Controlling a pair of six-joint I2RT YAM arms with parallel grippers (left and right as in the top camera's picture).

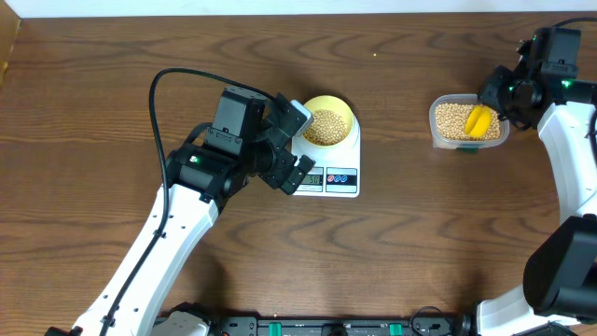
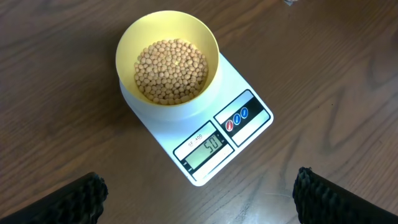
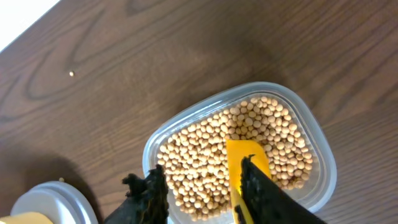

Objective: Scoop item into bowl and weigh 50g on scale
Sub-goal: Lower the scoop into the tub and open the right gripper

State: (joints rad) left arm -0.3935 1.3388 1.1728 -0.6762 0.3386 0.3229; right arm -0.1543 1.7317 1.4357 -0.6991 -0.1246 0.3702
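Overhead, the brown wooden table [image 1: 112,75] fills nearly everything, its far edge showing as a pale strip along the top. The left arm [image 1: 177,224] reaches in from the near side with a black cable [image 1: 163,84] looping above it. The left gripper [image 1: 300,145] hangs over the near-left side of the scale [image 1: 347,177] with its jaws spread wide and nothing between them. In the left wrist view the two fingertips [image 2: 81,199] sit in the bottom corners, well clear of the scale [image 2: 252,93]. That white scale lies flat about mid-table. The pale yellow bowl [image 2: 208,37] stands on its far end and the display [image 2: 205,146] at the near end reads 50. The bowl holds a heap of beans [image 2: 171,71] reaching partway up its wall. Off to the right, across a broad stretch of bare wood, sits a clear tub [image 1: 435,121] of more beans, close to the right arm's gripper. The right gripper [image 3: 202,186] hovers over the tub [image 3: 317,143] with its jaws partly apart. The yellow scoop [image 3: 245,155] lies on the beans against one finger, not pinched between both. The near half of the table is open.
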